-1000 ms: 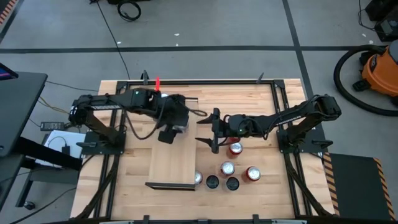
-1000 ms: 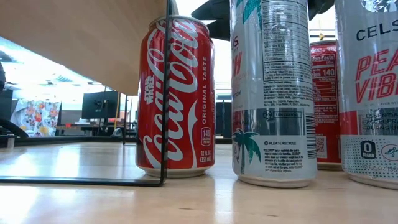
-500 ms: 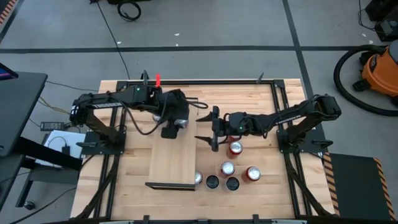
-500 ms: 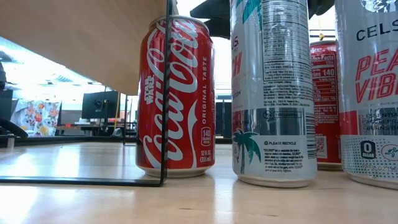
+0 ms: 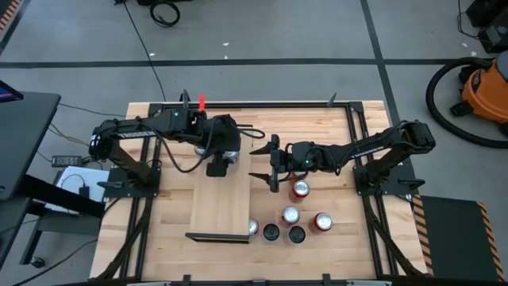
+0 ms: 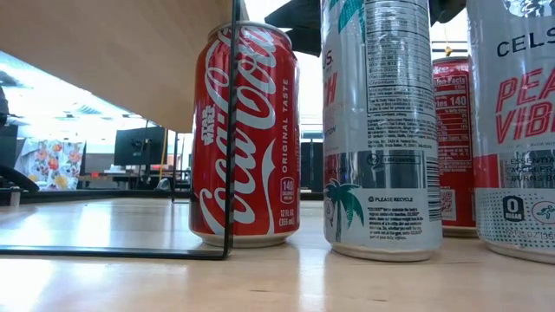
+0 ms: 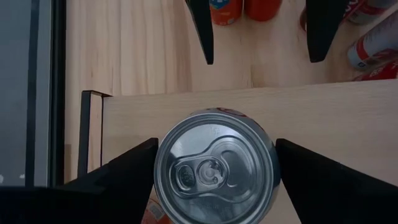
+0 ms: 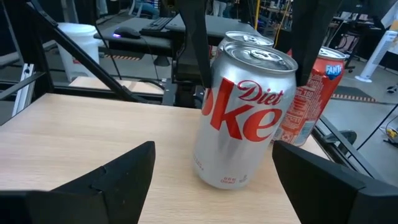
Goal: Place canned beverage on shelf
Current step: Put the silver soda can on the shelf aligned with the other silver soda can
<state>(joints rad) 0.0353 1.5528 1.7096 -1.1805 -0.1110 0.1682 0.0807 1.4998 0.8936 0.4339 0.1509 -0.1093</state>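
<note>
A silver Diet Coke can (image 8: pixel 242 118) stands upright on the pale shelf (image 5: pixel 218 210), near its far end. Its lid (image 7: pixel 216 168) shows from above in the left wrist view. My left gripper (image 5: pixel 217 164) hangs over it, with one finger on either side of the can. My right gripper (image 5: pixel 263 164) stands open and level just off the shelf's right edge. It faces the can with its fingers (image 8: pixel 118 174) short of it and touches nothing. Its dark fingers (image 7: pixel 202 31) also show past the shelf edge. My left gripper has the Diet Coke can's upper side wall (image 7: pixel 163 180) pinched between its two fingers (image 7: pixel 124 174). The fingers come slanting down from above and from the table's left. The can stays upright, with its base (image 8: pixel 217 182) on the shelf board.
A second can top (image 8: pixel 249 38) and an orange Fanta can (image 8: pixel 311 93) stand behind the Diet Coke can. Several cans stand on the table at the near right (image 5: pixel 290 222), among them a red Coca-Cola can (image 6: pixel 245 139). The shelf's black wire leg (image 6: pixel 232 130) stands by it.
My left gripper has rolled a little about its own line over the shelf's far end and now stands straighter above the can. The can has kept upright in its place.
</note>
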